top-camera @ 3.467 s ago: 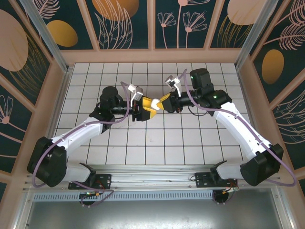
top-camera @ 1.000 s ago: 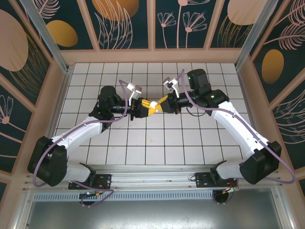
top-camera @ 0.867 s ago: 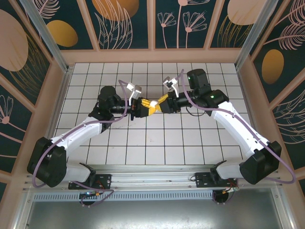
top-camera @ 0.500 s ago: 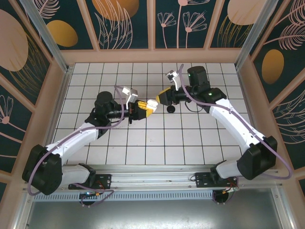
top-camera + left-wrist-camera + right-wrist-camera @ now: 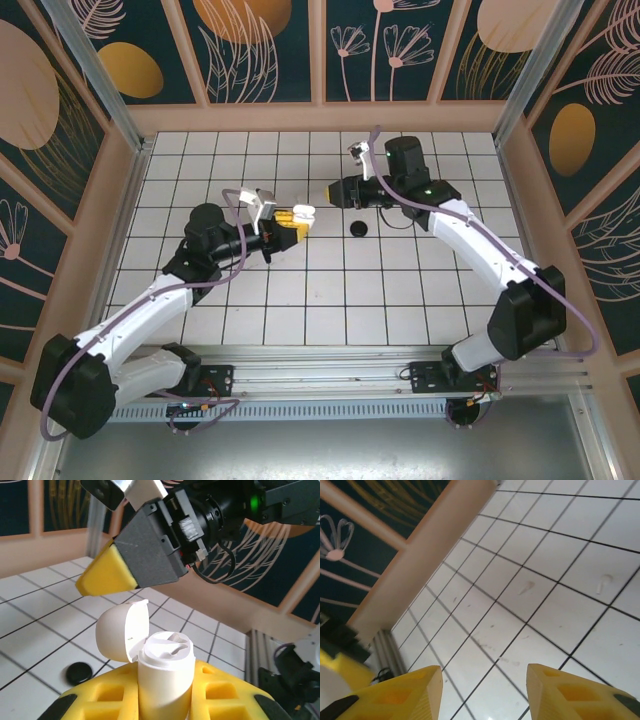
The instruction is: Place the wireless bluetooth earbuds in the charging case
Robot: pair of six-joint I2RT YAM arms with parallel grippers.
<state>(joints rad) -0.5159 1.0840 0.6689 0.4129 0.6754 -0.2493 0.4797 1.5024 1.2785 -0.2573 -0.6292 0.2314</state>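
The left gripper [image 5: 291, 218] is near the middle of the top view, a bit to the left. It is closed tight on the white case [image 5: 303, 212] and holds it up off the table [image 5: 400, 290].

In the left wrist view the case [image 5: 165, 680] stands upright at the bottom middle, between the yellow fingers [image 5: 225, 692]. Its lid [image 5: 122, 632] is flipped open and leans to the left. In the open top are moulded white slots, with no buds in them.

In the top view the right gripper [image 5: 338, 189] is just up and to the right of the case, and apart from it. In the left wrist view its yellow tip and grey body hang above the open case, in the upper middle of the frame, not touching it. In the right wrist view its two yellow fingers [image 5: 570, 692] stand apart at the bottom of the frame. There is nothing between them, just white tiles far behind.

A small black round thing [image 5: 358, 229] lies on the table, to the right of the case and below the right gripper in the top view. In the left wrist view it lies flat on a tile at the lower left [image 5: 78, 672]. I cannot tell if it is a bud or something else.
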